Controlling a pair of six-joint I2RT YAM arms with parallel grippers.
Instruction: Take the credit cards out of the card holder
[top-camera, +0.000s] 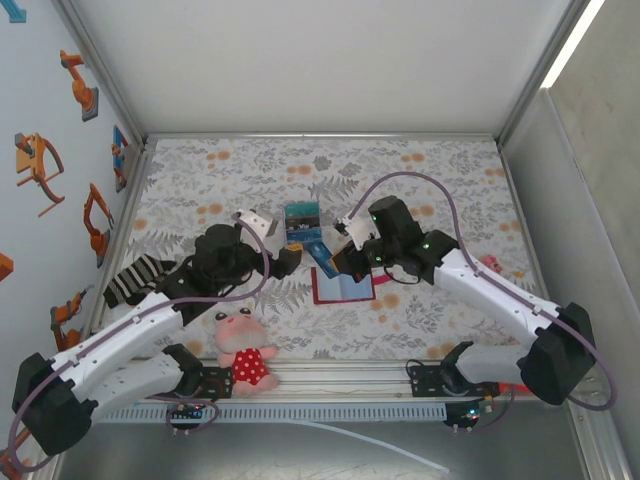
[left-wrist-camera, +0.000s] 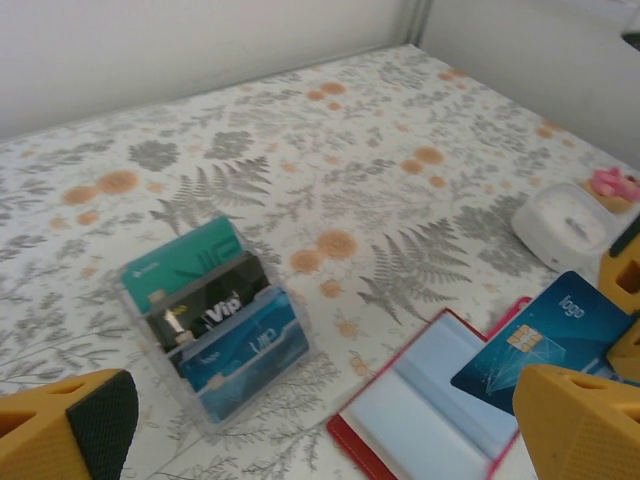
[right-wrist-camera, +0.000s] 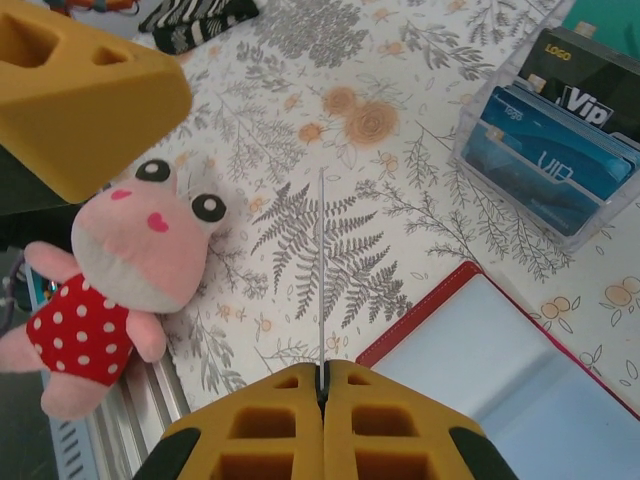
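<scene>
The card holder (top-camera: 345, 290), a red wallet, lies open on the floral mat, its pale pockets facing up (left-wrist-camera: 440, 400) (right-wrist-camera: 500, 360). My right gripper (right-wrist-camera: 323, 385) is shut on a blue credit card (left-wrist-camera: 545, 340) with a gold chip. The card is seen edge-on (right-wrist-camera: 322, 270) in the right wrist view. From above, that card (top-camera: 320, 253) hangs tilted over the wallet's left part, with the right gripper (top-camera: 342, 262) at its right end. My left gripper (top-camera: 288, 262) stands open just left of the wallet, its jaws wide and with nothing between them (left-wrist-camera: 330, 440).
A clear card stand (top-camera: 301, 222) behind the wallet holds teal, black and blue cards (left-wrist-camera: 215, 320) (right-wrist-camera: 550, 140). A pink plush toy (top-camera: 243, 350) in a red dress lies near the front rail. A striped sock (top-camera: 135, 280) lies at the left, and a small white object (left-wrist-camera: 570, 225) at the right.
</scene>
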